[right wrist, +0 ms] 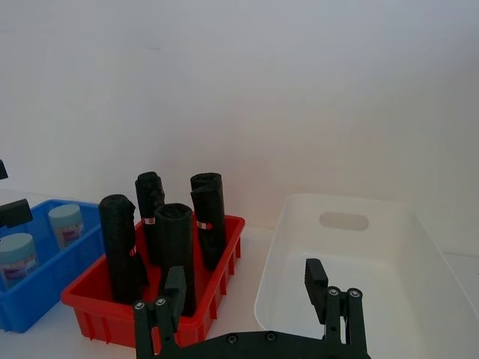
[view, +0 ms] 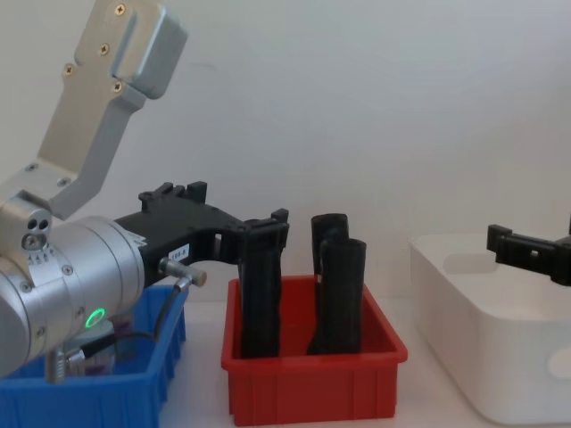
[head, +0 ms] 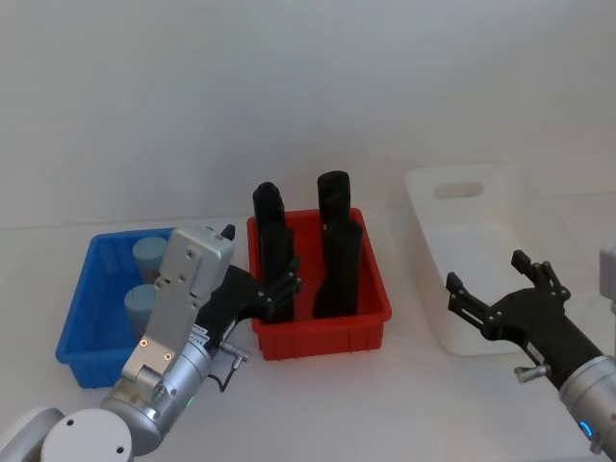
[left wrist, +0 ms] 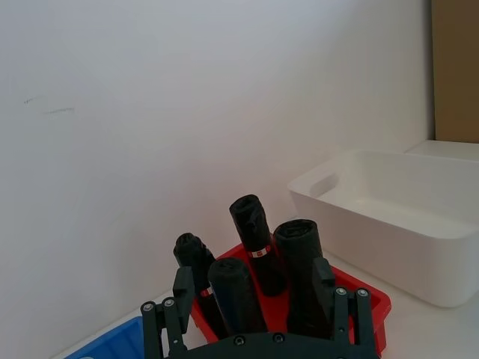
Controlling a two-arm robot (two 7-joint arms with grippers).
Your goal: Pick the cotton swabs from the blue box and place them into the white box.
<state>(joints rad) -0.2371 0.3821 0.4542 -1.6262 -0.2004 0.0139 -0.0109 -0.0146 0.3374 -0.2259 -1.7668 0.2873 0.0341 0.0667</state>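
Blue box: two cotton swabs (head: 149, 256)

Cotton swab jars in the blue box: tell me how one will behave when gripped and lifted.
The cotton swab jars look like rigid cylinders with flat lids, so one should probably hold its shape in the open left gripper. Their smooth round sides may slip or twist. Standing upright in the blue box, one knocked over would likely roll.

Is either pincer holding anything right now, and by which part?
Nothing is held: the left pincer and the right pincer are both open and empty.
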